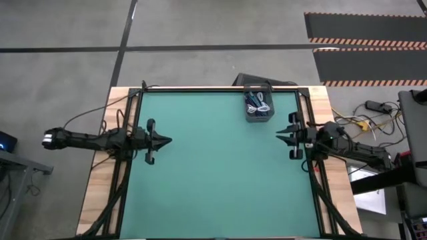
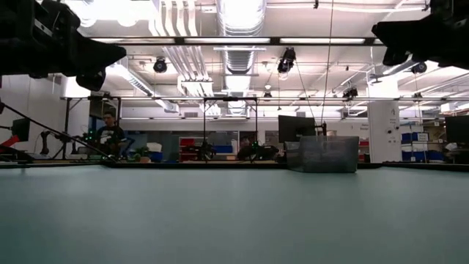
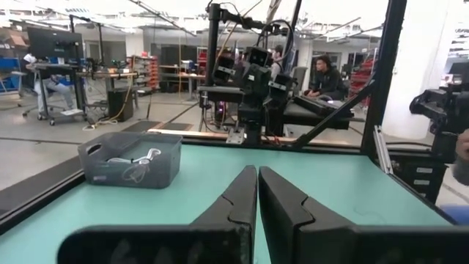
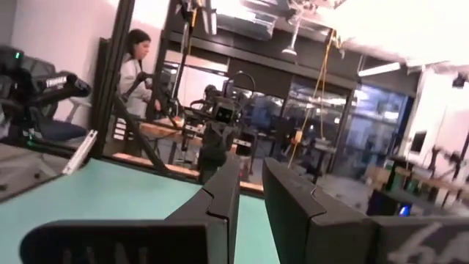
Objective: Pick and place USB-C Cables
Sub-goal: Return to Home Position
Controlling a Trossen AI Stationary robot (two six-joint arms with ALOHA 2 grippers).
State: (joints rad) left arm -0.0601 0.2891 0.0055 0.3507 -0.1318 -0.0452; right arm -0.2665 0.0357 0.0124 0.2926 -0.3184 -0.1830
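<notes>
usb-c cables [image 1: 257,104] — a tangle of white, blue and dark strands, lying inside the dark bin [image 1: 259,119] at the back edge of the green counter [image 1: 213,187], toward its right side.
left tool [image 1: 169,140] — fingers pressed together, empty, raised over the counter's left edge, well apart from the bin.
right tool [image 1: 279,137] — fingers a narrow slit apart, empty, raised at the right edge, near the bin but clear of it.

1. We see the bin [image 1: 258,117] on the table [image 1: 213,193], at its far edge, right of the middle.
2. The cables [image 1: 256,103] lie inside it.
3. The left gripper [image 1: 167,141] hangs over the table's left side and the right gripper [image 1: 280,137] over its right, well apart.
</notes>
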